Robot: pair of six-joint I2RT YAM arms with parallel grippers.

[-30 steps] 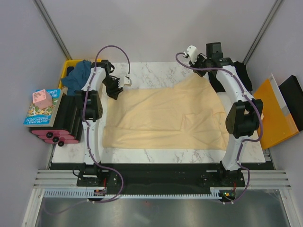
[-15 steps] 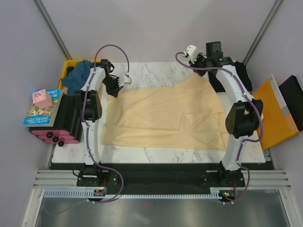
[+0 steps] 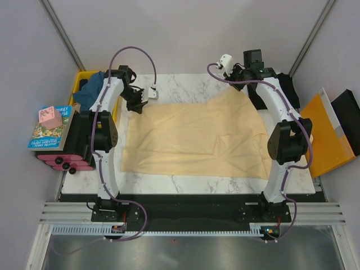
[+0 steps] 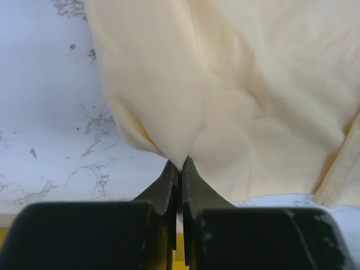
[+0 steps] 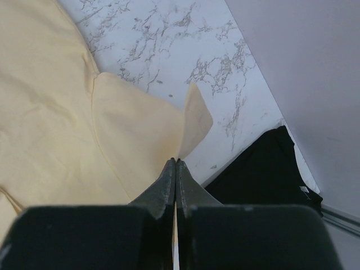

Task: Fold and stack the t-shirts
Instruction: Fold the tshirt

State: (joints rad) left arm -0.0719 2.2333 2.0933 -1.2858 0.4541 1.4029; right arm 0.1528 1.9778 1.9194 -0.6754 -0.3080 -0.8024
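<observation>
At the far left corner of the cream-yellow t-shirt (image 3: 194,138), your left gripper (image 4: 180,164) is pinched tight on a tuck of the cloth edge. At its far right corner, the right gripper (image 5: 175,162) is likewise clamped on the fabric, with no gap between the jaws. The shirt itself lies on the marble table (image 3: 185,184), mostly flat, with a few creases toward its right half. Its near side is already folded inward. The teal-blue t-shirt (image 3: 91,89) sits heaped in the yellow crate (image 3: 82,75), beyond the cream shirt's left far corner. The black t-shirt (image 5: 256,171) lies bunched just past its right far corner. Judgement: early stage. None of the three is fully folded and nothing is stacked.
</observation>
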